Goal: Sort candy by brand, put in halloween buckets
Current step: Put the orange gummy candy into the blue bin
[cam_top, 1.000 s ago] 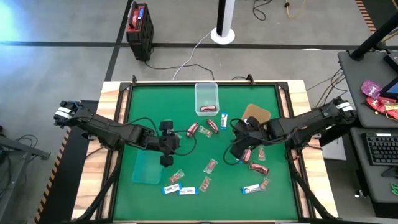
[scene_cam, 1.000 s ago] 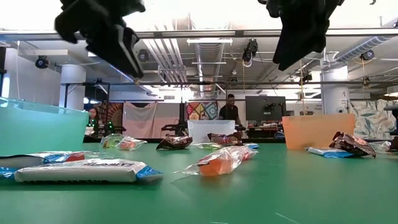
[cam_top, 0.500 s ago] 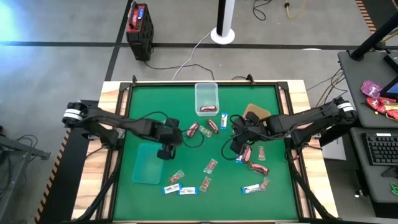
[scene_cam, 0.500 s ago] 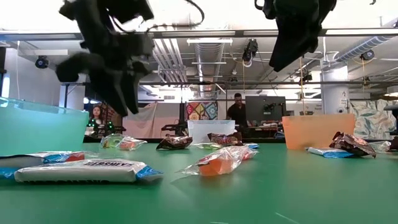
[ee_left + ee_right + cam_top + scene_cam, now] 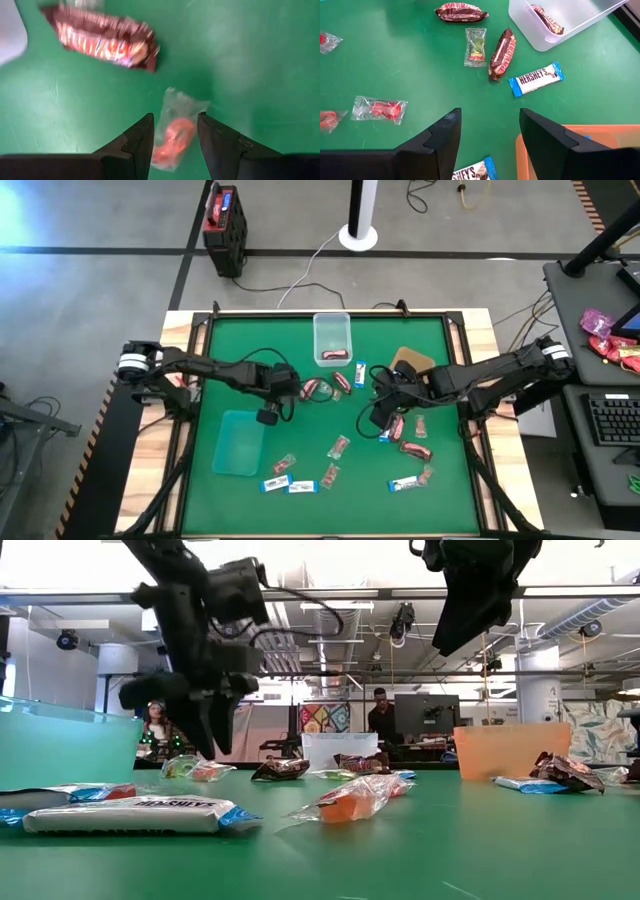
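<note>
high view: the left hand (image 5: 268, 416) hangs over the green counter (image 5: 230, 350) near its middle, between the teal tub (image 5: 237, 443) and a dark red candy (image 5: 311, 388). the right hand (image 5: 380, 418) hangs over the right half, near the brown tray (image 5: 412, 361). one red piece already lies in the clear tub (image 5: 331, 335).

low view: the left hand (image 5: 205, 735) hangs off the surface and carries nothing.

left wrist view: a clear-wrapped candy (image 5: 173, 134) with a red centre lies flat, directly beneath the gap between the parted fingers (image 5: 134, 142), apart from them. it looks light, soft and crinkly, with slippery film, so i judge the firm red middle the best place to pinch. the dark red bar (image 5: 102, 39) lies just beyond it.

right wrist view: the right hand's fingers (image 5: 444, 137) stand apart, empty, above a blue-and-white bar (image 5: 535, 78) and the tray's orange rim (image 5: 570, 131).
</note>
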